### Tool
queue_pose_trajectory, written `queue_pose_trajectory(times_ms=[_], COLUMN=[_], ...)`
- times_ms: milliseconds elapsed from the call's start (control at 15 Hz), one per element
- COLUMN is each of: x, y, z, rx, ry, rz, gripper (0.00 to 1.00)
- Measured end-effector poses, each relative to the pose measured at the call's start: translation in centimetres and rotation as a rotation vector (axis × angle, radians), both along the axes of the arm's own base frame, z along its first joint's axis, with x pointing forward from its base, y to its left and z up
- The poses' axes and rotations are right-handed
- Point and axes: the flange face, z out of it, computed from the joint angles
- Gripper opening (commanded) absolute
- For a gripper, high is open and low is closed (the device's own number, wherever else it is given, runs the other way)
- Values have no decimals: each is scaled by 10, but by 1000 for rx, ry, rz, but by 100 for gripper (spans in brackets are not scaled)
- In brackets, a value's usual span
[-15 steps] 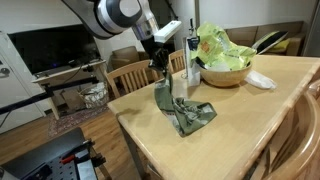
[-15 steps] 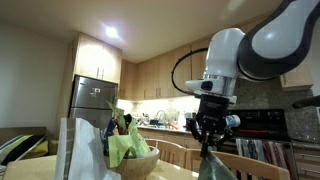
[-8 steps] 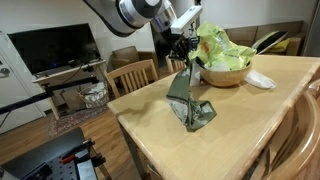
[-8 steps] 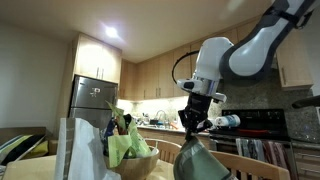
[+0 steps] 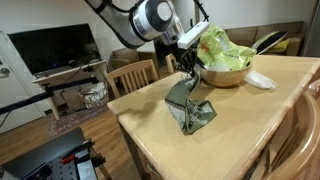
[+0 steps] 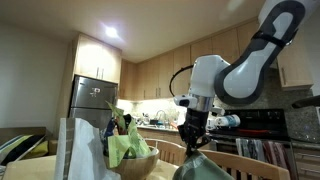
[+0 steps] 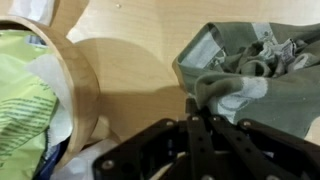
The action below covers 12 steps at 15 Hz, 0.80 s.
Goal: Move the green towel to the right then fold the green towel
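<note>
The end effector [image 7: 197, 102] is clenched on a pinched ridge of the green towel [image 7: 250, 70], its two dark fingers pressed together on the fabric. In an exterior view the end effector [image 5: 187, 68] holds that ridge up as a peak, while the rest of the green towel [image 5: 188, 104] lies crumpled on the bench [image 5: 255, 125]. The cloth sits not far from the bench edge on the side of the wooden chair [image 5: 132, 75].

The wooden bowl [image 5: 225, 76] stands just beside the end effector, and bare bench lies open in front of the cloth. In the wrist view a strip of bare wood separates the bowl's curved rim [image 7: 82, 90] from the towel.

From the low exterior view, the towel [image 6: 205, 168] is cut off by the bottom edge below the end effector [image 6: 190, 140].

The towel is soft olive cloth with a pale speckled panel. The bowl is smooth wood and holds a crumpled light-green bundle [image 5: 222, 45].
</note>
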Motion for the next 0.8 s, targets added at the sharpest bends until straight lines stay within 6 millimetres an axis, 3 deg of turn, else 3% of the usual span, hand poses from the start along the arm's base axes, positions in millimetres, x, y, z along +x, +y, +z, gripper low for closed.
queue_pose_trajectory(times_ms=[400,800], x=[8,10], y=[7,7], z=[-50,-54], rx=[-9,21], ry=[49,57], rz=[-14,-38], gripper=[1,2])
